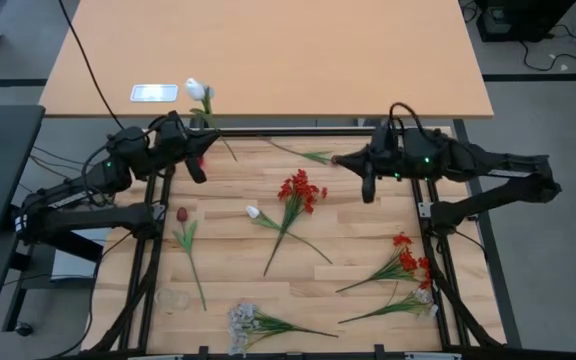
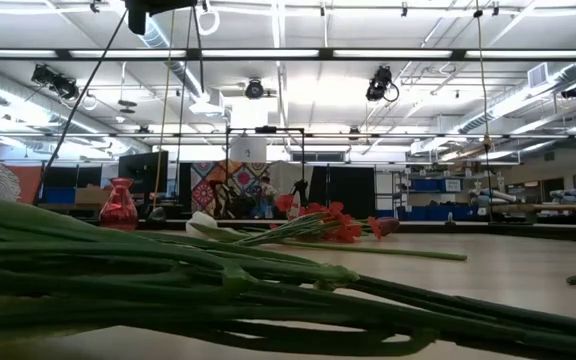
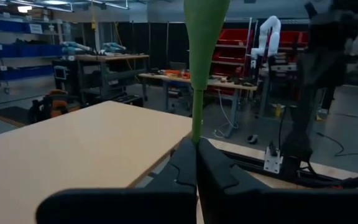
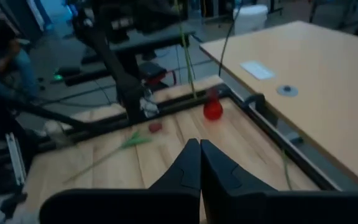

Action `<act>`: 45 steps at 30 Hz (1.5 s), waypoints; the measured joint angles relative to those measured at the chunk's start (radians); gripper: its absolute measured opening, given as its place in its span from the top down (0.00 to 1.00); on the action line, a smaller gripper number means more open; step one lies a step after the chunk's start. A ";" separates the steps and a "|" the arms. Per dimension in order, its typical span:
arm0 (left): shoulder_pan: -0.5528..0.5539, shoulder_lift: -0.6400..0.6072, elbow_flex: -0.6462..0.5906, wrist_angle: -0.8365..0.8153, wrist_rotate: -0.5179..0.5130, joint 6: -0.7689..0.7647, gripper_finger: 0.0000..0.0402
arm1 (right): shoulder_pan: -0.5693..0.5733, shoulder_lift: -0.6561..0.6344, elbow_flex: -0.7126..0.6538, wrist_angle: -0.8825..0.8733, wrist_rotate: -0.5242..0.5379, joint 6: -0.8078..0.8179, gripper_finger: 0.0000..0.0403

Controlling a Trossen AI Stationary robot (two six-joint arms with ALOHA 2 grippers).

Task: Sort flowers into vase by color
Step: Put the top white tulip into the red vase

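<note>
Left gripper (image 1: 200,158) at upper left of the high view, pinching the green stalk of a white tulip (image 1: 197,88); bloom lifted over the edge of the pale tabletop (image 1: 298,60), near a small white card (image 1: 154,93). Same stalk (image 3: 196,93) rising straight out of the pressed-together fingers (image 3: 213,171) in the left wrist view. Red vase (image 4: 212,109) at the far corner of the slatted wooden tabletop (image 1: 348,250), beneath the held stalk, in the right wrist view; also at left in the low view (image 2: 119,205). Right gripper (image 1: 342,160) at upper centre-right of the high view, fingers pressed together on nothing, just beside a loose green stem (image 1: 303,153). Spread over the wooden tabletop: maroon tulip (image 1: 182,215) at left, second white bloom (image 1: 253,212) at centre, red blossom cluster (image 1: 301,190) above it, two more red stems (image 1: 408,262) at lower right, a bunch of small white blooms (image 1: 243,322) at bottom centre. Thick green stalks (image 2: 218,290) filling the low view's foreground.
</note>
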 joint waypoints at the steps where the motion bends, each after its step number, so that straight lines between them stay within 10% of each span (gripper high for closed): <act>1: 0.000 0.004 0.000 0.001 -0.001 -0.001 1.00 | 0.014 -0.012 -0.012 -0.016 0.011 0.004 0.99; 21: 0.000 -0.012 0.000 -0.055 -0.095 -0.035 0.98 | 0.077 -0.123 -0.138 0.125 0.022 -0.051 0.87; 32: 0.000 -0.085 -0.086 -0.349 -0.506 -0.108 0.99 | 0.077 -0.077 -0.138 0.168 0.022 -0.053 0.87; 38: 0.042 -0.153 -0.287 -0.210 -0.448 -0.085 0.99 | 0.077 -0.051 -0.138 0.170 0.022 -0.053 0.87; 45: 0.115 -0.191 -0.236 -0.210 -0.421 0.063 0.99 | 0.077 -0.036 -0.138 0.171 0.021 -0.053 0.87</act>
